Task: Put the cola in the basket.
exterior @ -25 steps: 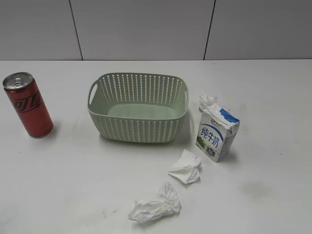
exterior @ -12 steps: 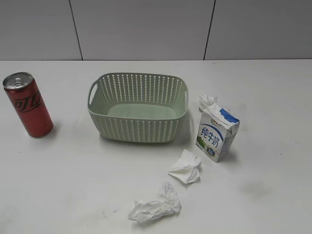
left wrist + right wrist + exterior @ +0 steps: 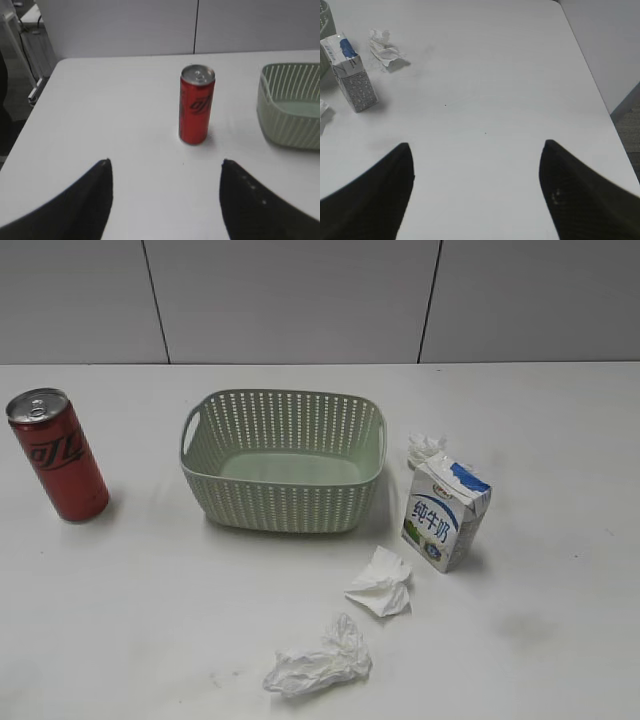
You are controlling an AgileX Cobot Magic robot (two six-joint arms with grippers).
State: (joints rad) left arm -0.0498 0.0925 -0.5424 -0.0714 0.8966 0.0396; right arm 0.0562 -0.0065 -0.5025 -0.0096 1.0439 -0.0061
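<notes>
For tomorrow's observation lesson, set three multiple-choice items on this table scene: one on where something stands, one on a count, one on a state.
1. Where does the cola stand relative to the basket in the exterior view?
A. inside it
B. to its left, apart from it
C. to its right, touching it

2. How many crumpled tissues lie on the table?
A. one
B. three
C. five

3. How are the left gripper fingers set?
A. spread apart, holding nothing
C. closed on the can
B. closed on the milk carton

Answers:
1 B: the can stands upright on bare table left of the basket, with a gap between.
2 B: one tissue behind the milk carton, one in front of the basket, one nearest the camera.
3 A: in the left wrist view the two dark fingers stand wide, the can ahead of them.
</notes>
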